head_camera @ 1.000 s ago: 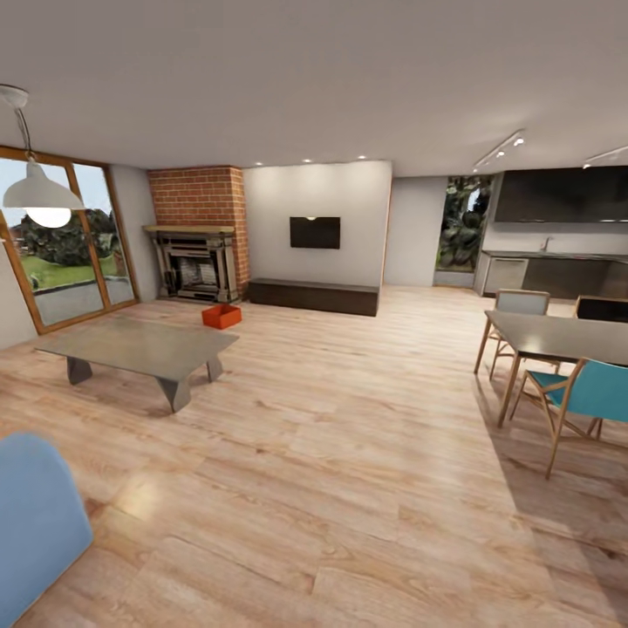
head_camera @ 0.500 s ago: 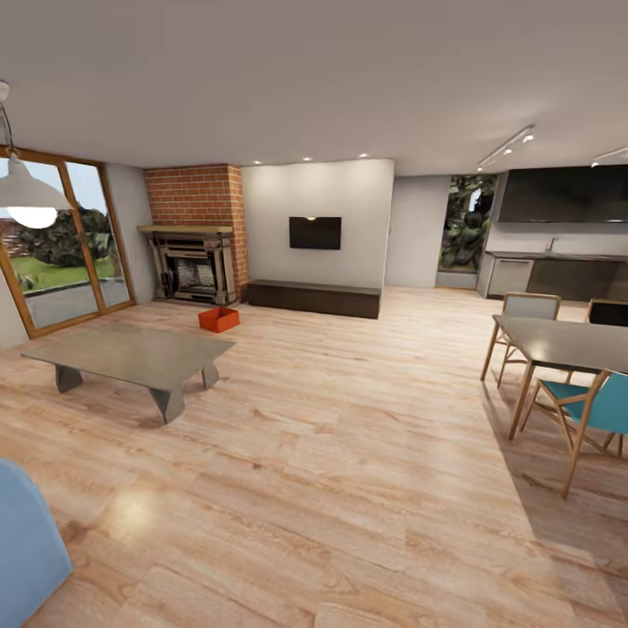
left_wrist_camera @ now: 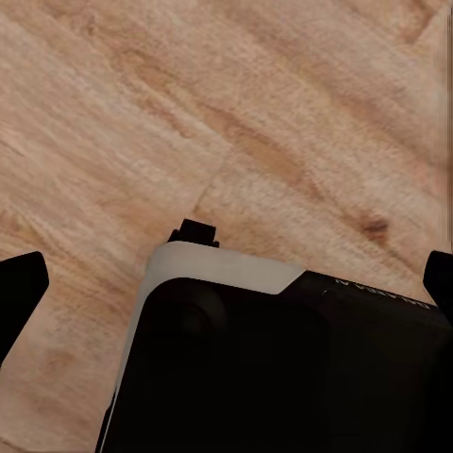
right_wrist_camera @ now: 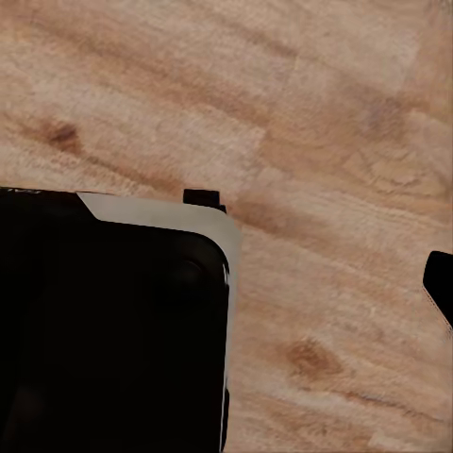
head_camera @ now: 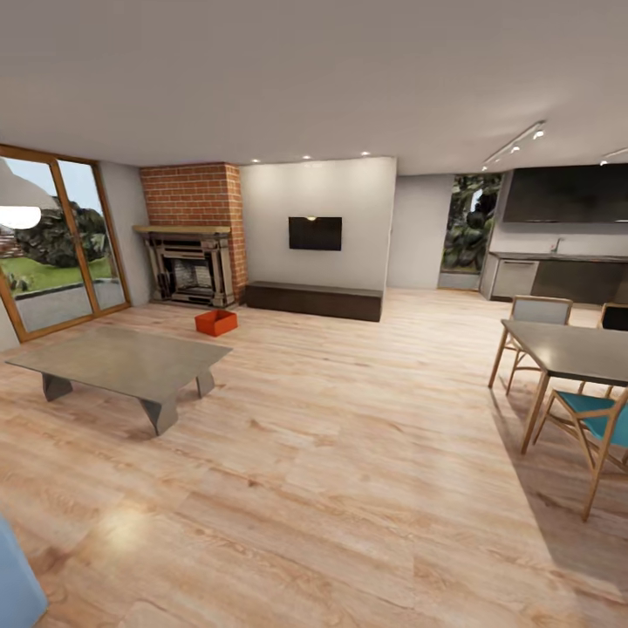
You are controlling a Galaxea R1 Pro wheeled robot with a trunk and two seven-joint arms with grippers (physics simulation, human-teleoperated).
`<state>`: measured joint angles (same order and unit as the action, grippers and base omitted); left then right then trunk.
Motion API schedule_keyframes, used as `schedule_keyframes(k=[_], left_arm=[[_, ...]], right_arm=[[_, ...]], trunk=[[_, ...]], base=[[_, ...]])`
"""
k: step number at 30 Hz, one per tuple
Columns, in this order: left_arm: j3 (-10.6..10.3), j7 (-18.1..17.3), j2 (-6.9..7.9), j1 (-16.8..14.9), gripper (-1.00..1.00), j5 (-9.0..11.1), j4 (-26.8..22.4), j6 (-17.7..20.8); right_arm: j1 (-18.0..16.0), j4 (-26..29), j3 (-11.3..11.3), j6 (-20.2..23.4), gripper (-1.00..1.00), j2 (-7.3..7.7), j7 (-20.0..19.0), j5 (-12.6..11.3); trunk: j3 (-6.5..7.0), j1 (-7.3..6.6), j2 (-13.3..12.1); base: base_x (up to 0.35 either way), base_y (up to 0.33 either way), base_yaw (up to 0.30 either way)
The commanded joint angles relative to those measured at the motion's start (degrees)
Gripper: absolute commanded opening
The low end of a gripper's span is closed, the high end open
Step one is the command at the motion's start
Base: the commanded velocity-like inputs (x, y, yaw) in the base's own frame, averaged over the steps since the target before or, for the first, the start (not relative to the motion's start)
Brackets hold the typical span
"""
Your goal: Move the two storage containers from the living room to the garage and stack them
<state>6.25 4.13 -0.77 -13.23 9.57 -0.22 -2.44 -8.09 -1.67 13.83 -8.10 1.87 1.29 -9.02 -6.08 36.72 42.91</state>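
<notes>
We're in the living room, and one red-orange storage container (head_camera: 215, 322) sits on the wood-plank floor (head_camera: 349, 453) just in front of the brick fireplace (head_camera: 192, 262), beyond the low grey coffee table (head_camera: 122, 359). Left claw (left_wrist_camera: 226, 283) spread wide, grasping nothing; right claw's state, cannot tell.

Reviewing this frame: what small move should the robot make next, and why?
Probably keep driving forward and slightly left toward the red-orange storage container, which sits on the wood-plank floor in front of the brick fireplace, beyond the low coffee table. It looks too far to reach, and both wrist views look down at floor planks.
</notes>
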Motion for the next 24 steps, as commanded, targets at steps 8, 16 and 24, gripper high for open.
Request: schedule_keyframes(k=[8,16,24], left_arm=[[0.43,0.09,-0.02,-0.05,1.0,0.1,0.04,-0.2],[0.43,0.09,-0.02,-0.05,1.0,0.1,0.04,-0.2],[0.43,0.09,-0.02,-0.05,1.0,0.1,0.04,-0.2]], right_arm=[[-0.08,-0.18,0.49,-0.34,1.0,-0.02,0.03,-0.56],[-0.08,-0.18,0.49,-0.34,1.0,-0.02,0.03,-0.56],[-0.08,-0.18,0.49,-0.34,1.0,-0.02,0.03,-0.56]], trunk=[[-0.09,0.05,0.07],[-0.09,0.05,0.07],[-0.09,0.05,0.07]], base=[[0.334,0.0,0.0],[0.334,0.0,0.0],[0.334,0.0,0.0]])
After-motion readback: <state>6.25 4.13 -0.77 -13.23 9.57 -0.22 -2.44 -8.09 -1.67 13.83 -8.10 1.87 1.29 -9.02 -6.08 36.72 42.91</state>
